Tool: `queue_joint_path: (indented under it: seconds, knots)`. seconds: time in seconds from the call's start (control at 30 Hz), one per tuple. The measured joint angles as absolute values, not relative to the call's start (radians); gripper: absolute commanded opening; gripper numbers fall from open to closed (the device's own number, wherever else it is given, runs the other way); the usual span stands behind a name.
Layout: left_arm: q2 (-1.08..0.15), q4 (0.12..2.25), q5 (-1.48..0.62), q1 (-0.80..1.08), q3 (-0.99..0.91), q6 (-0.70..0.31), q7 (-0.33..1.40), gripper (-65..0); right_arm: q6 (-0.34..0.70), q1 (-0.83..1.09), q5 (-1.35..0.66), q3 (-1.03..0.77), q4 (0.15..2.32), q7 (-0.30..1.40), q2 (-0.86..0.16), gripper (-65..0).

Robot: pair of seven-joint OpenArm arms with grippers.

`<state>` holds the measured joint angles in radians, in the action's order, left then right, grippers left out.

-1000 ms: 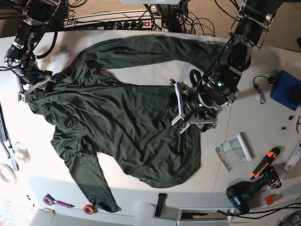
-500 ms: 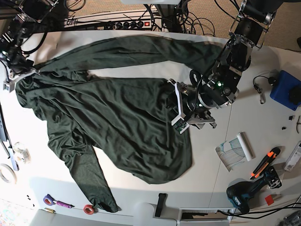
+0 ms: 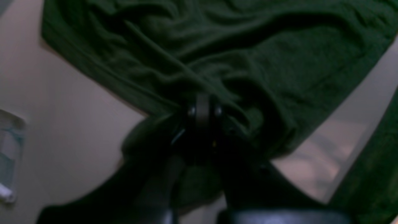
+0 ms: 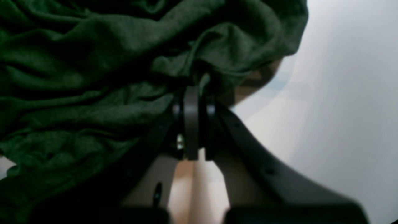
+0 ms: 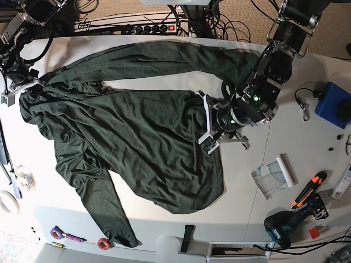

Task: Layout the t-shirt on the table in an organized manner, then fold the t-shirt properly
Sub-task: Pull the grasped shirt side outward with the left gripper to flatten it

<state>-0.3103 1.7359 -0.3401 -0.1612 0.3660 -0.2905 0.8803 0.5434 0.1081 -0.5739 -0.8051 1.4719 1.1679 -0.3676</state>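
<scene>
A dark green long-sleeved t-shirt (image 5: pixel 137 131) lies spread and wrinkled over the white table (image 5: pixel 274 137). One sleeve runs along the back edge and another trails to the front left. My right gripper (image 5: pixel 24 86) is at the far left and is shut on a bunched fold of the shirt (image 4: pixel 93 77); its closed tips (image 4: pixel 191 93) are buried in the cloth. My left gripper (image 5: pixel 211 139) is at the shirt's right side, shut on the cloth (image 3: pixel 217 46) near its edge, with the tips (image 3: pixel 203 109) pressed together in the folds.
To the right lie a blue box (image 5: pixel 334 104), a cable (image 5: pixel 303 104), a paper roll (image 5: pixel 274 175), an orange cutter (image 5: pixel 308 189) and a drill (image 5: pixel 285 227). Tape rolls (image 5: pixel 8 203) sit at the left edge, a purple marker (image 5: pixel 67 235) and red tape (image 5: pixel 103 243) at the front left. A power strip (image 5: pixel 156 27) runs along the back.
My right gripper dragged the shirt's left edge out toward the table's left, stretching the body flatter. The right-hand hem slid left. My left gripper barely moved.
</scene>
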Motion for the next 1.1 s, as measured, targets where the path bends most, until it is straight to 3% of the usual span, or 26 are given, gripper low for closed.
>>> queue_joint_path:
  seconds: [0.07,0.23,0.37,0.63,0.9,1.1]
  knots:
    - [-0.31,1.655,-0.397,-0.161,0.369,-0.349,0.889,-65.0,0.543,0.108,-0.574,-0.805,1.472,1.168,-0.368,-63.5]
    - [-0.305,1.491,-0.412,-0.188,0.364,-0.386,0.806,-65.0,0.543,0.108,-0.574,-0.805,1.472,1.167,-0.368,-63.5]
    - [-0.323,1.484,-0.4,-0.192,0.366,-0.355,0.802,-65.0,0.543,0.108,-0.574,-0.805,1.472,1.167,-0.368,-63.5]
    - [-0.511,1.552,-0.359,-0.191,0.364,-0.24,0.863,-65.0,0.545,0.108,-0.505,-0.804,1.472,1.159,-0.364,-63.5]
    - [-0.543,1.554,-0.36,-0.189,0.356,-0.24,0.867,-65.0,0.525,0.108,-0.469,-0.804,1.472,1.151,-0.364,-63.5]
    - [-0.551,1.539,-0.331,-0.174,0.215,-0.262,0.938,-65.0,0.523,0.108,-0.455,-0.804,1.472,1.148,-0.365,-63.5]
